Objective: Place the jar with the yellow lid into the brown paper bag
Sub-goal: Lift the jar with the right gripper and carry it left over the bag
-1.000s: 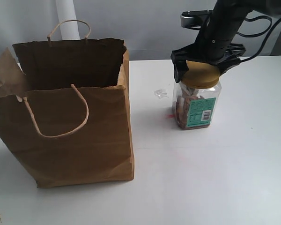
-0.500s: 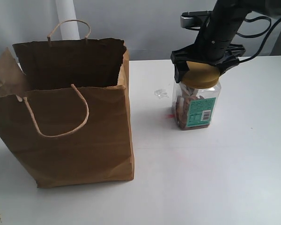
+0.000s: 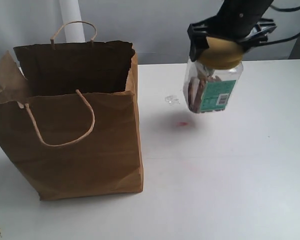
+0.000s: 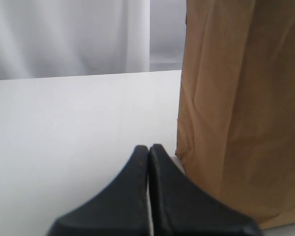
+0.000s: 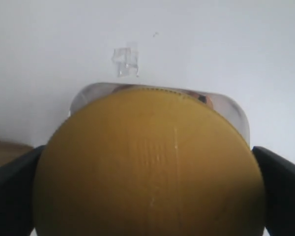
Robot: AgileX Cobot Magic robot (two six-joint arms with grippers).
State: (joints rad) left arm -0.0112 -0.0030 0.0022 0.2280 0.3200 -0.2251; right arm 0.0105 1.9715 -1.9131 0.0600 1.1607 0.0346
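The right fingers [image 3: 196,37] are clenched on the mustard lid [image 3: 221,52] of the yellow-lidded jar [image 3: 211,89], one on either side of it, and the right wrist view shows them [image 5: 12,194] pressed against the lid's rim. The jar hangs in the air, clear of the white tabletop [image 3: 230,175], tipped slightly, with its teal barcode label facing the exterior camera. It is to the right of the brown paper bag [image 3: 75,140] and apart from it, about level with the bag's upper part. The bag stands upright on the tabletop with its mouth open and only its back cord handle up. A small clear scrap [image 3: 171,100] and a red smudge [image 3: 181,123] lie on the tabletop between bag and jar. The left fingers [image 4: 132,191] are pressed together, grasping nothing, low beside the bag's side wall [image 4: 236,108].
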